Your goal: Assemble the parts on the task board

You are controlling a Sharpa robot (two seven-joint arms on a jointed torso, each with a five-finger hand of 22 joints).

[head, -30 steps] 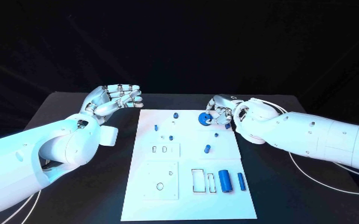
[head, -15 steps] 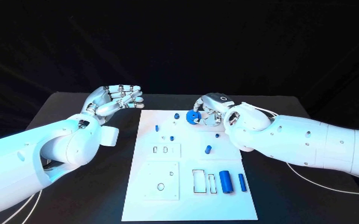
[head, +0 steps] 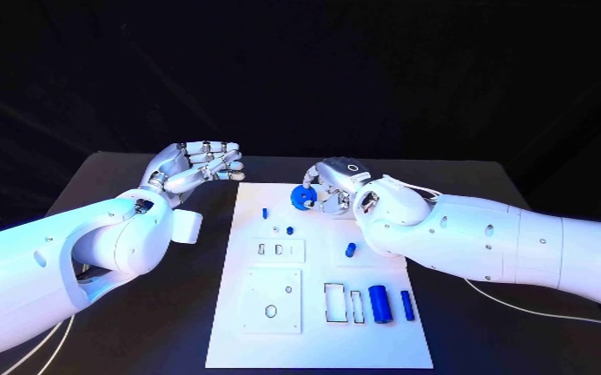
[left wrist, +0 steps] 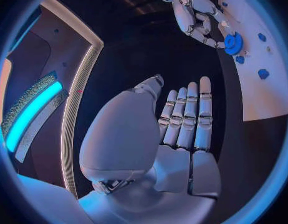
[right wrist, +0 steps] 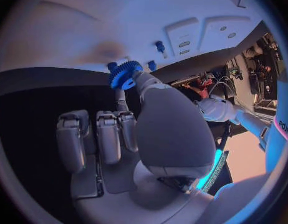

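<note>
A: Black table (head: 138, 175) under a dark backdrop carries the white board (head: 320, 340) at its middle. What does the right hand (head: 328, 186) hold?

B: It pinches a blue gear (head: 302, 199) between thumb and finger, over the board's far edge, close to a small blue peg (head: 264, 213) that stands there. The other fingers are curled in beside it. In the right wrist view the gear (right wrist: 123, 73) shows its toothed rim, tilted rather than flat.

A: And the left hand (head: 197, 165)?

B: It hangs off the board's far left corner with its fingers stretched out from an empty palm; it holds nothing. In the left wrist view the fingers (left wrist: 188, 119) lie side by side and straight, so call it open, loosely.

A: Which parts are left on the board?

B: A short blue piece (head: 351, 249) lies near the middle. A thick blue cylinder (head: 379, 303) and a thin blue pin (head: 407, 305) lie near the right edge, beside an empty rectangular slot (head: 333, 302).

A: How should the gear be seated?

B: Judging by its place, a peg at the far edge is the target. Level the gear first, centre its hole over the peg, lower it straight, and release only once it rests flat. Which peg is meant I cannot tell.
</note>
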